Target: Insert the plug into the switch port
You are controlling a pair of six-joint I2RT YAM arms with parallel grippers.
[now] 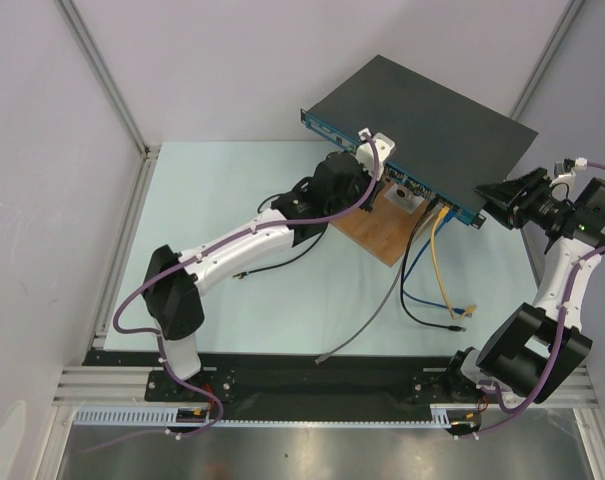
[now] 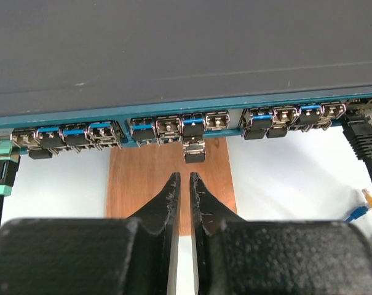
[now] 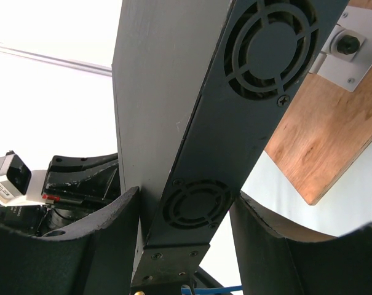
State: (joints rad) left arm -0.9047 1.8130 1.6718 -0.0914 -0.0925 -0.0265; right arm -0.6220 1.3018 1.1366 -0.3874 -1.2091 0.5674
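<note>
The switch (image 1: 422, 120) is a flat black box with a narrow blue front face (image 2: 121, 114) and a row of small sockets. A small black plug (image 2: 193, 151) sits in a socket near the middle of the row and sticks out a little below its neighbours. My left gripper (image 2: 184, 179) is just in front of that plug and apart from it, its jaws nearly together with only a thin slit and nothing between them. It shows in the top view (image 1: 370, 178) at the front face. My right gripper (image 3: 186, 196) is shut on the switch's fan-side end (image 3: 198, 203) and also shows in the top view (image 1: 499, 196).
A brown wooden board (image 1: 382, 228) lies under the front of the switch. Yellow (image 1: 440, 262), blue, black and grey cables trail from the right-hand ports onto the table. A black cable with a teal plug (image 2: 1, 175) is in the far left port. A black connector (image 2: 361, 138) is in the far right.
</note>
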